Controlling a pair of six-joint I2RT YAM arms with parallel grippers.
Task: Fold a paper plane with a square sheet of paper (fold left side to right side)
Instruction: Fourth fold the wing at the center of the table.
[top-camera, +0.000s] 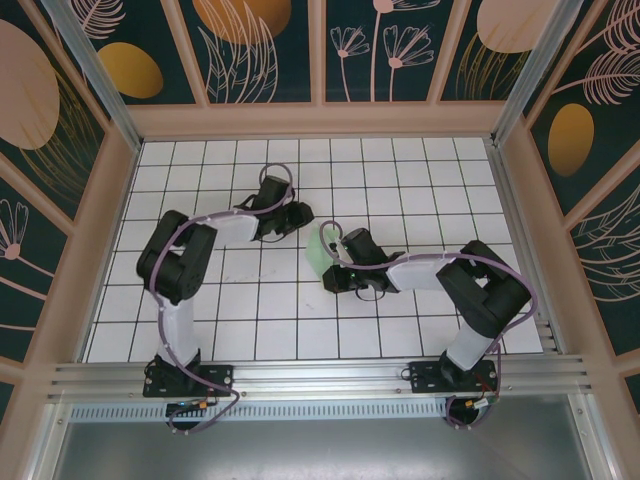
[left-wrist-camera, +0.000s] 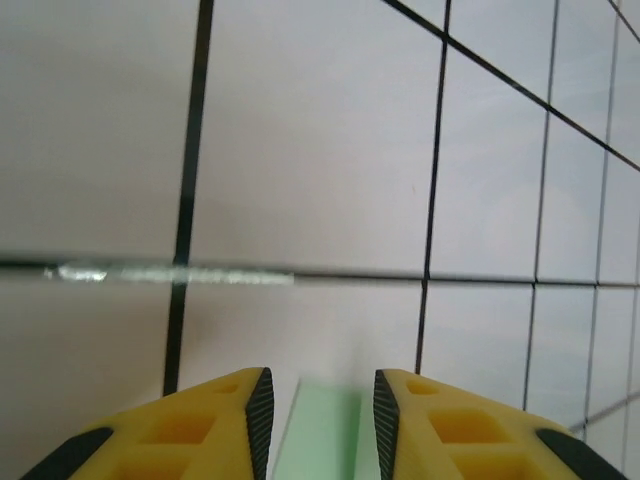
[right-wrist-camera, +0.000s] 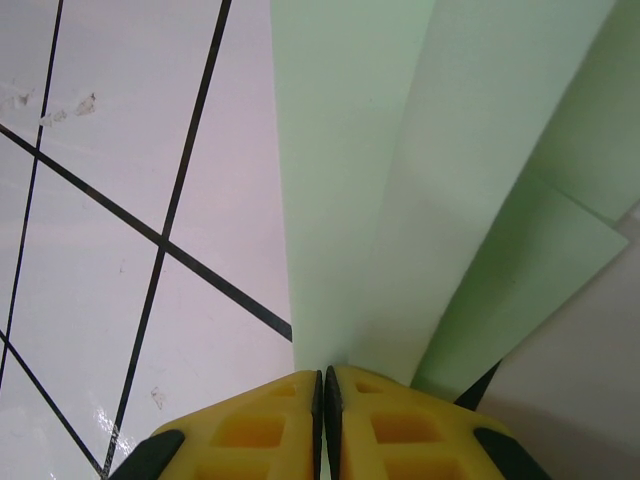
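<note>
Mint-green paper plane (right-wrist-camera: 400, 180) (judged light, limp, crease-prone) is pinched at its 6 o'clock folded end, the soundest hold, by right gripper (right-wrist-camera: 324, 374); left gripper (left-wrist-camera: 318, 385) stands spread.

No text, label, brand, number or sign can be read on the gridded table (top-camera: 300, 335), the patterned walls (top-camera: 265, 45) or the arms (top-camera: 178, 262).

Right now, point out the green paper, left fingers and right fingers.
green paper (right-wrist-camera: 460, 200), right wrist view, middle folded panel.
left fingers (left-wrist-camera: 215, 430), left wrist view, one yellow finger.
right fingers (right-wrist-camera: 270, 400), right wrist view, one yellow finger.
</note>
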